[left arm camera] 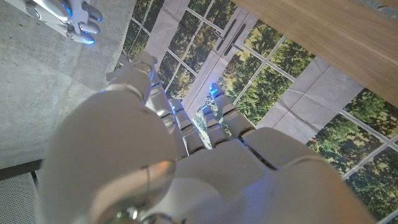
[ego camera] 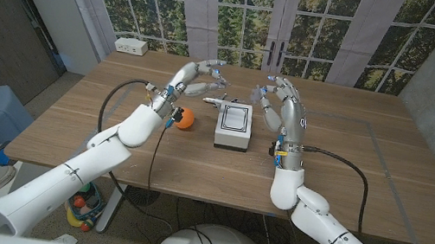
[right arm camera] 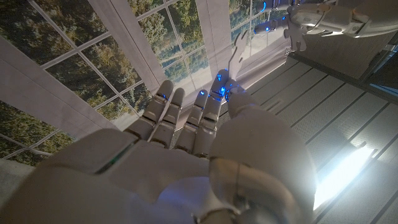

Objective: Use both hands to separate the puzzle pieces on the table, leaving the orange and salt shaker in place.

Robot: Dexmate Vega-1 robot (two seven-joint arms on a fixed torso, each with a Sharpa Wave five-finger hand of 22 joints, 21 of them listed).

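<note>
Up above the far middle of the wooden desk, both robot hands are raised, facing each other. The left robot hand hangs over the desk with its fingers spread and lightly curled, reaching toward the centre; between its fingertips a small pale puzzle piece appears to be pinched, though the piece is too small to be sure of the grip. The right robot hand stands upright just right of the white square box, its fingers apart and bent, seemingly pinching a small pale puzzle piece. In the right wrist view a thin flat puzzle-shaped outline stands at that hand's fingertips.

The white box sits on the desk between the two arms, with a dark-outlined panel on top. The orange rests on the desk just left of the box, beside the left wrist. A white power strip lies at the desk's far left corner.
</note>
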